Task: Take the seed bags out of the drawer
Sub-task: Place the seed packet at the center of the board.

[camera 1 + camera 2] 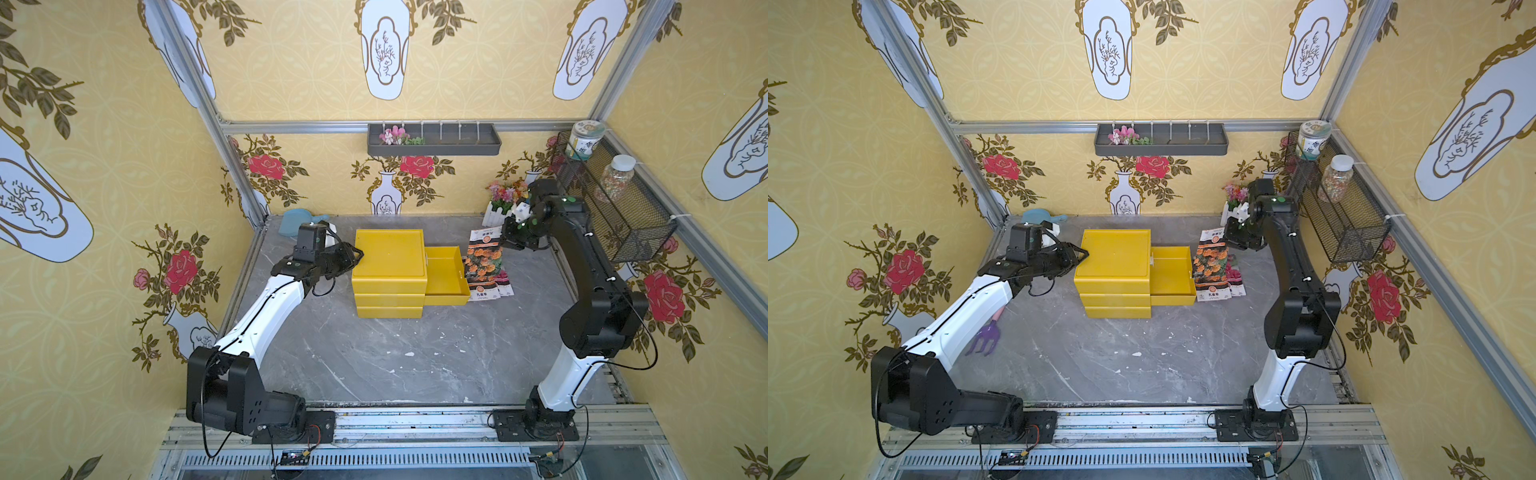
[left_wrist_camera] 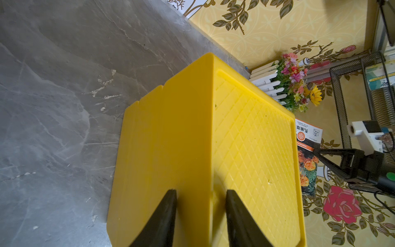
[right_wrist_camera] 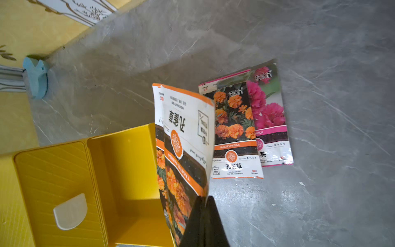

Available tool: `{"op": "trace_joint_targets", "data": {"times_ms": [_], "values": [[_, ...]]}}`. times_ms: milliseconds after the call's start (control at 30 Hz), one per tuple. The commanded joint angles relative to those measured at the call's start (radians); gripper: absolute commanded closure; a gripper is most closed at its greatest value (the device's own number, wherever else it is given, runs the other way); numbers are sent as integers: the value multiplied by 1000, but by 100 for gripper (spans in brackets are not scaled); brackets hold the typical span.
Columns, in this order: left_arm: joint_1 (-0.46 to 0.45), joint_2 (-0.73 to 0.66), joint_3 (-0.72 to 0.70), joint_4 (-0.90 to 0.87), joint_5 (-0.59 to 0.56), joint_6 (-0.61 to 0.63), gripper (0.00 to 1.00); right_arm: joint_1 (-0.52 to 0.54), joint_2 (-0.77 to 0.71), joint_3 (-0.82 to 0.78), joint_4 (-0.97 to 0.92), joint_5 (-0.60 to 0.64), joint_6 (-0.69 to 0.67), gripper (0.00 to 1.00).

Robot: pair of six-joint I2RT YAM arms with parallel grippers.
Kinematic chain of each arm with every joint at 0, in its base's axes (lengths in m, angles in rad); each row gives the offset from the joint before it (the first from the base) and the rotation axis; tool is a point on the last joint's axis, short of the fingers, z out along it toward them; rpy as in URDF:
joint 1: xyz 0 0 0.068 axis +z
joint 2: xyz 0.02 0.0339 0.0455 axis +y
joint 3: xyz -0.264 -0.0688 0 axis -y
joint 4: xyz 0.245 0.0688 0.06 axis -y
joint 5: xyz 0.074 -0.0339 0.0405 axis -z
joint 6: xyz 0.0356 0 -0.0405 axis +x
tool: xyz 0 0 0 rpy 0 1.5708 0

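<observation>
Pinches a glossy flat seed bag with orange marigolds on black [image 3: 188,136] by one edge in the right pincer [image 3: 203,201], jaws fully closed on it. Hangs it curled over the outer wall of the open yellow plastic drawer [image 3: 128,166], above the grey marbled counter [image 3: 320,203]. Cannot tell whether a second bag rides behind. With so thin a grip on slick film, could slip early or swing on release and drop back into the drawer. Could also land on and skid the flat orange-flowered seed bag [image 3: 235,128] and the flat pink-flowered seed bag [image 3: 270,111], overlapped on the counter near the drawer. Straddles the top edge of the yellow three-drawer plastic cabinet [image 2: 171,139] with the left pincer [image 2: 201,192], jaws part-way apart, bracing by the look, not clamping. Could let the cabinet shift if pulled off too soon. Shows nothing left in the drawer, as far as visible.
</observation>
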Motion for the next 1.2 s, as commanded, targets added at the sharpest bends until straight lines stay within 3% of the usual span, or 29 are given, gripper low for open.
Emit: {"op": "trace_joint_targets", "data": {"times_ms": [0,367,833,1167], "values": [[0,17,-3,-122,-18,17,58,-42,-10,-6,4,-12,-4,100],[0,31,5,-123,-12,24,58,-71,129,-5,-14,79,-75,100],[0,37,5,-127,-12,32,58,95,261,68,-45,304,-143,100],[0,38,4,-138,-13,41,58,148,338,103,-69,503,-156,99]]}}
